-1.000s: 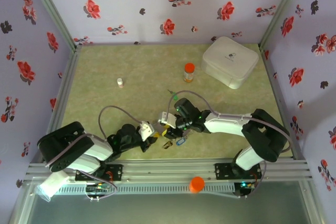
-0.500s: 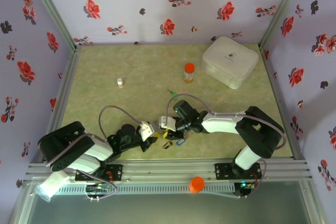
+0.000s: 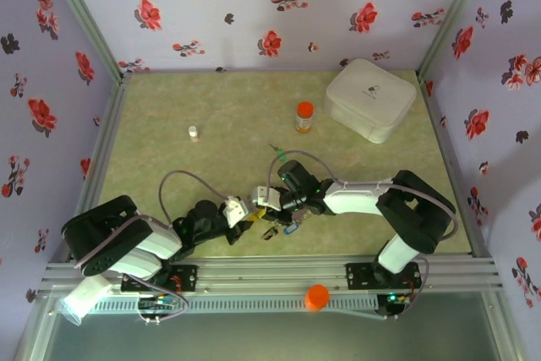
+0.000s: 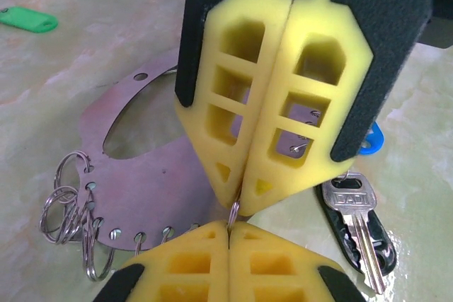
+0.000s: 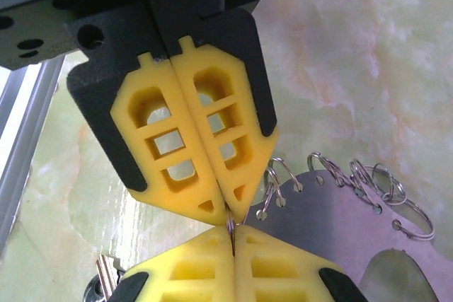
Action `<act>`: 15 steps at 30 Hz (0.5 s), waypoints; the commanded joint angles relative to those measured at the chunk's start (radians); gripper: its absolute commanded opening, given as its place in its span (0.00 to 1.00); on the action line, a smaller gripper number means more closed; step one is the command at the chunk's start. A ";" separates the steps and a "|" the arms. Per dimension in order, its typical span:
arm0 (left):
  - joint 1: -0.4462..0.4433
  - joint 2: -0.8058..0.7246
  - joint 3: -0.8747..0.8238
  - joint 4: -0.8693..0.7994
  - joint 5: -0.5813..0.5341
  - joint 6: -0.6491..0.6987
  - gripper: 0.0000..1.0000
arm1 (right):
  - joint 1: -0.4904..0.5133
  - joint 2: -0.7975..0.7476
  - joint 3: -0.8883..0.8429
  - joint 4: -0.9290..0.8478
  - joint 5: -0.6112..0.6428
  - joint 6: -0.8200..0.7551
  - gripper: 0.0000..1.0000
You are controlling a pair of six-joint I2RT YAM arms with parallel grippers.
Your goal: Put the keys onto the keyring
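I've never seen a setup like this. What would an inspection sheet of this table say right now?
Surface: pale green marbled tabletop, flat.
Job's things: grey keyring, a flat plate with wire rings through its edge holes; silver key and blue tag beside it; green tag lying apart.
Clutter: white box, orange-capped bottle, white vial.
Grippers: left gripper and right gripper both shut, tip to tip, seemingly pinching one small ring.
Cables: left arm's cable and right arm's cable loop loosely by the wrists.
Surroundings: flowered walls; metal rail in front, with an orange cap on it.
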 commanded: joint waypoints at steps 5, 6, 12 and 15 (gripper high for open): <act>-0.004 -0.055 -0.008 0.034 0.018 0.011 0.00 | -0.001 -0.017 0.008 -0.012 -0.008 -0.011 0.00; -0.004 -0.066 -0.006 0.022 0.010 0.003 0.01 | -0.001 -0.026 0.007 -0.015 -0.008 -0.010 0.00; -0.006 -0.223 -0.016 -0.130 -0.012 -0.024 0.22 | -0.001 -0.098 0.011 -0.060 0.009 -0.032 0.00; -0.007 -0.367 -0.009 -0.285 -0.012 -0.001 0.31 | -0.001 -0.118 0.025 -0.093 0.010 -0.047 0.00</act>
